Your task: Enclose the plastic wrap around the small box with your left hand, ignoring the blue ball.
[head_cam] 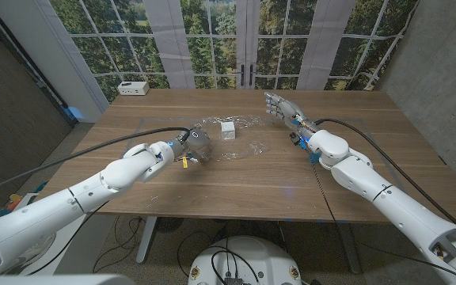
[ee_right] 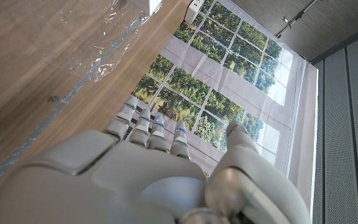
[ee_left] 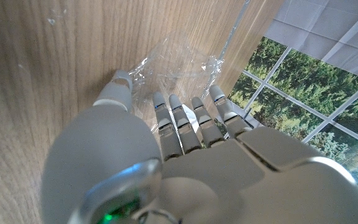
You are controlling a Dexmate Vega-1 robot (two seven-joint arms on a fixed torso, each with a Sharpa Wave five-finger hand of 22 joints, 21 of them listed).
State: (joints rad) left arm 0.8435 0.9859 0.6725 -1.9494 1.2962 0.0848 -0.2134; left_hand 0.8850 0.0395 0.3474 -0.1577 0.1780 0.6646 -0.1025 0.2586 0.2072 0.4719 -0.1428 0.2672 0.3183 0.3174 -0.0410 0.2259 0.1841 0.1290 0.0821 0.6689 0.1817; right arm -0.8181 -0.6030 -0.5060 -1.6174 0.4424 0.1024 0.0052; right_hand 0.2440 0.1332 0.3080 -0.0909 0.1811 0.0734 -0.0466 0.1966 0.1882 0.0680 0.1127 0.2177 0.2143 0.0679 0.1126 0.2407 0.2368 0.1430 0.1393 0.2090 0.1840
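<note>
Left wrist view puts your left hand (ee_left: 185, 155) low over the wooden table (ee_left: 36, 56), fingers (ee_left: 178, 121) reaching side by side onto the near edge of the plastic wrap (ee_left: 173, 59), thumb set apart at the wrap's crumpled corner. Whether the fingers actually pinch the film you cannot tell from here. From the head view your left hand (head_cam: 190, 146) sits at the left edge of the plastic wrap (head_cam: 240, 146), which lies spread and wrinkled on the table (head_cam: 236, 190). The small box (head_cam: 228, 129), white, stands on the wrap near its far side, just beyond your left hand and apart from it. Your right hand (head_cam: 279, 107) is well off to the right of the wrap, raised with fingers apart and holding nothing. A white device (head_cam: 134, 88) sits at the far left corner of the table.
</note>
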